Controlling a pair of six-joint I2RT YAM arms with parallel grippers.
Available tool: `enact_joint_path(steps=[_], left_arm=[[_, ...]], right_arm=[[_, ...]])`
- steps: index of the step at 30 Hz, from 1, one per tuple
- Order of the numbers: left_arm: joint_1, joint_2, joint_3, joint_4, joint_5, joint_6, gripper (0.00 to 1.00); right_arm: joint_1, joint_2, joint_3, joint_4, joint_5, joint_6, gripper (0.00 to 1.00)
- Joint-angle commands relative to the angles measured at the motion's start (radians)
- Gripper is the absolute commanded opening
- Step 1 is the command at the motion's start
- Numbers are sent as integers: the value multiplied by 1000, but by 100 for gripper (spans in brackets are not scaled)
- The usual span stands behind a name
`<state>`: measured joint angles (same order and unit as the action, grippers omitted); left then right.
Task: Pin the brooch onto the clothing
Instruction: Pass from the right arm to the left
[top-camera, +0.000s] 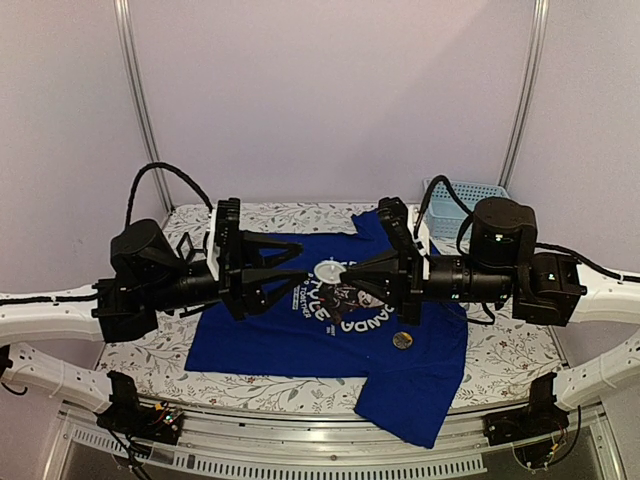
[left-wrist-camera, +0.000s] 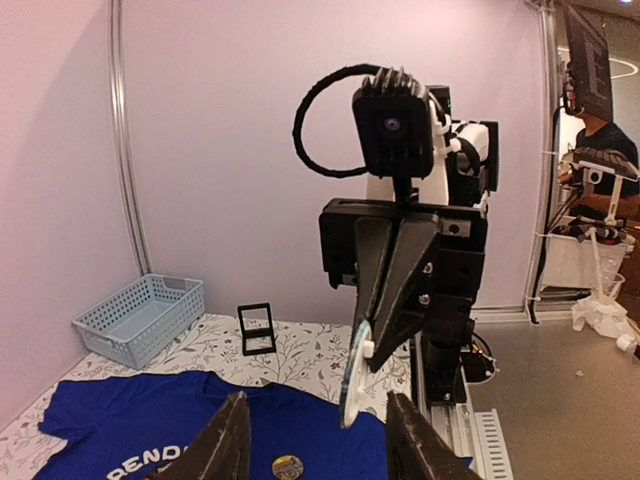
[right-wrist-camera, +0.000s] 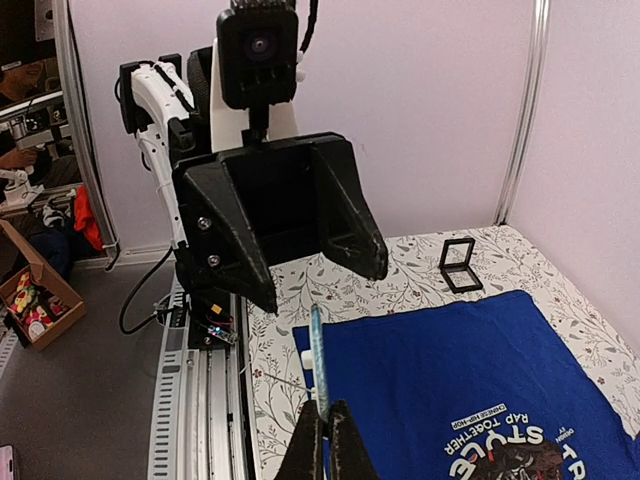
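I had the right pincer (right-wrist-camera: 325, 445) clamped on the brooch (right-wrist-camera: 317, 350), its two fingers pressed together on the right-hand rim. The brooch, a thin white disc, stood on its edge in the air above the shirt (top-camera: 260, 340), in the middle of the overhead frame. It touched neither the cloth nor the counter (top-camera: 500, 360).

The left pincer (left-wrist-camera: 320, 440) pointed at it from the left of the overhead frame, with its fingers apart and nothing between them that I could confirm. In the left wrist view the brooch showed nearly edge-on, just right of centre and above the gap between the two fingers. From this I judged that its flat faces looked toward the fingers, and that its plane ran along the line between the two pincers. This relation mattered most to me: the left fingers, when they close, should meet the faces and not the rim.

The left pincer was the only free one and was just beside the brooch. I could not tell whether the near rim was already inside the gap.

The shirt lay flat below, with its round print under the two pincers. A small badge (top-camera: 402, 340) lay on the cloth toward the lower right of the print, apart from both pincers.
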<state>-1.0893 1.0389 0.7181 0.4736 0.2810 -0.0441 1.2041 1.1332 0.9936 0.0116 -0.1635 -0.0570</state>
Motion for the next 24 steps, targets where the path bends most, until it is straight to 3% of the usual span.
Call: enact_joint_path(steps=[1,12,14,17,18,22,24], left_arm=[[19,25,28,-74,95,-47,42],[20,75,56,-52,167,-41,29],[19,81,55,-38,173,-43,23],[20,81,52,-24,173,-42,2],[20,80,52,-26,170,-41,0],[20,78,43,-29,172,-30,0],[19,79,40,-26,179,-24,0]], right_arm=[[3,3,26,-10,-54,-57,0],[2,25,35,-34,-54,-62,0],[3,32,35,-38,-59,-67,0],[2,38,36,-39,-69,-72,0],[2,38,36,-39,-69,-72,0],[2,26,30,-31,-65,-73,0],[2,24,28,-21,-57,-68,7]])
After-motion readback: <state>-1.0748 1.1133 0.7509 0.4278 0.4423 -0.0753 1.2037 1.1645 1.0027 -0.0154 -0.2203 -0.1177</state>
